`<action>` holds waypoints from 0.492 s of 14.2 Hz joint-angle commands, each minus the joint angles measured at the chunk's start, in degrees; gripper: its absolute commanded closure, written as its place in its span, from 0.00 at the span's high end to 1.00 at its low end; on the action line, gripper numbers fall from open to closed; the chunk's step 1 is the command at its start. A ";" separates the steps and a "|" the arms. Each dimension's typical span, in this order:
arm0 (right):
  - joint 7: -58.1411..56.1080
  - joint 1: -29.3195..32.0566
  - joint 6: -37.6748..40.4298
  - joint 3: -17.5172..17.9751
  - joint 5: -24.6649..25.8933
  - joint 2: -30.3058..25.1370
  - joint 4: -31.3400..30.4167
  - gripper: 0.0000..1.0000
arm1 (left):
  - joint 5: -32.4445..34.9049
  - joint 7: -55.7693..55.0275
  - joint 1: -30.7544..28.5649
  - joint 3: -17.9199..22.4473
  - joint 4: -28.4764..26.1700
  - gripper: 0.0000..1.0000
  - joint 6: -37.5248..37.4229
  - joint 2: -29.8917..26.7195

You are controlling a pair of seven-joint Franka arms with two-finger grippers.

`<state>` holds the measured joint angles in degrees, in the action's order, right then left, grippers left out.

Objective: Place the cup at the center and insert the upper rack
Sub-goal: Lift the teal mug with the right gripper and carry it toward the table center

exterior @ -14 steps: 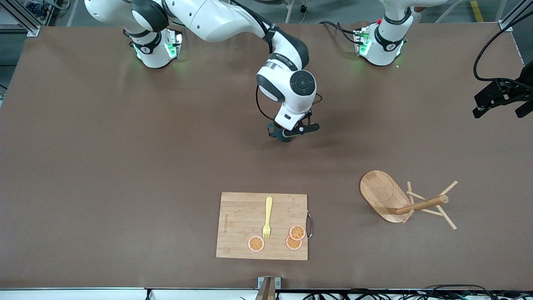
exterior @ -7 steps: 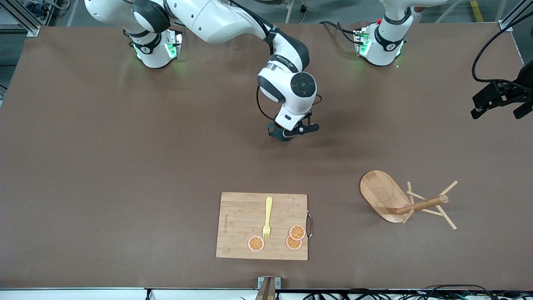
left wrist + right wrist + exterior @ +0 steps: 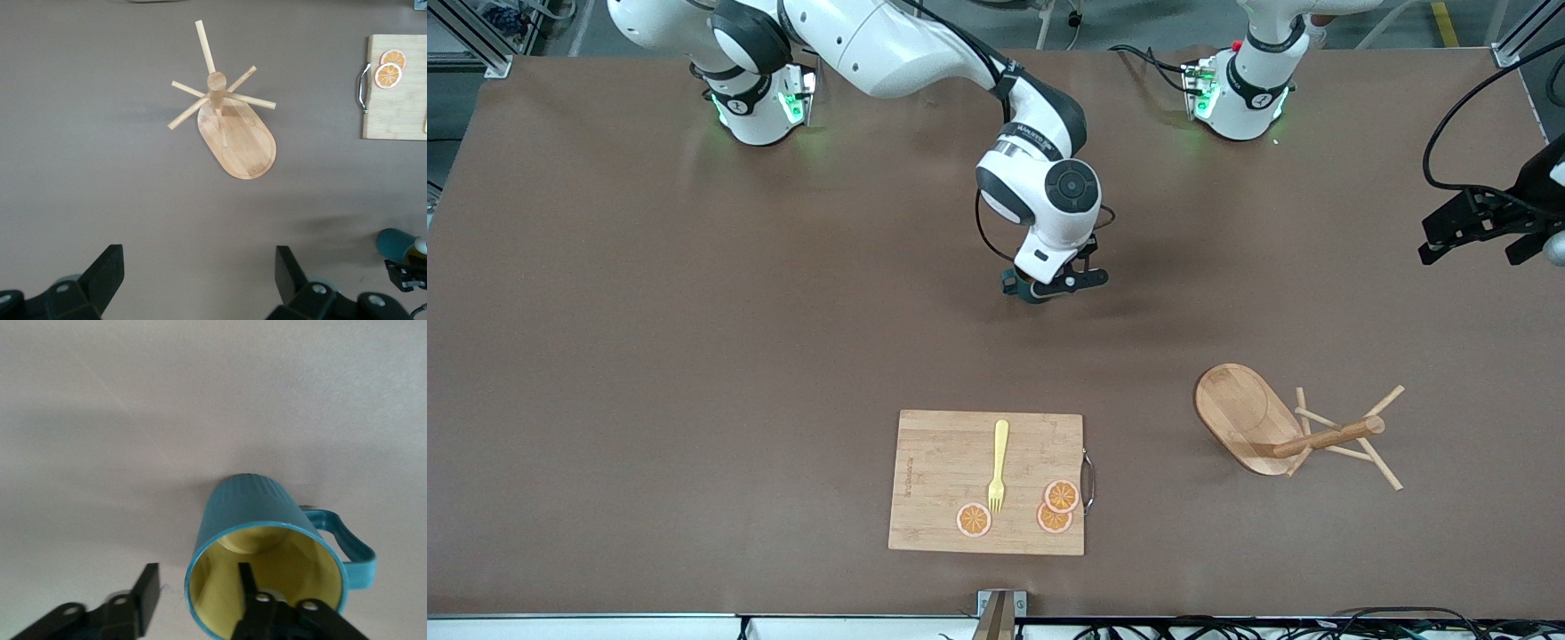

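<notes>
- I see the cup [image 3: 267, 540] standing upright on the bench [image 3: 694, 356], about at its middle, well away from every edge.
- The right gripper [image 3: 193, 597] is low at the cup; its jaws stand apart, one finger [image 3: 250, 587] inside the yellow mouth and one outside the wall, so the rim is not clamped.
- The rack [image 3: 1280, 427] stands upright on its base near the left arm's end, toward the front edge.
- The left gripper [image 3: 197, 280] hangs over the bench above the rack, jaws wide apart and holding nothing.
- A board [image 3: 987, 480] lies near the front edge.
</notes>
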<state>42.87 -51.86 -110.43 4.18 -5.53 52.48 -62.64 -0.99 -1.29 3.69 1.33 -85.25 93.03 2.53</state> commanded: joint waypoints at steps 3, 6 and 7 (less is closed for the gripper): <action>2.30 3.77 10.47 0.30 -0.97 -6.15 4.44 1.00 | -1.74 -0.29 0.09 0.07 0.44 1.00 -1.18 0.72; 2.13 10.26 16.36 -0.31 -0.62 -13.60 4.81 1.00 | -4.19 -0.81 0.18 -1.94 -1.15 1.00 -1.18 0.72; 2.04 13.16 18.47 -0.58 -0.19 -16.41 4.64 1.00 | -4.29 -1.08 0.18 -3.34 -1.76 1.00 -1.18 0.64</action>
<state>44.61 -44.16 -95.43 3.14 -5.53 42.34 -55.59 -4.24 -1.30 3.73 -0.14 -86.25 92.44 3.38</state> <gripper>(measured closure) 0.000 0.000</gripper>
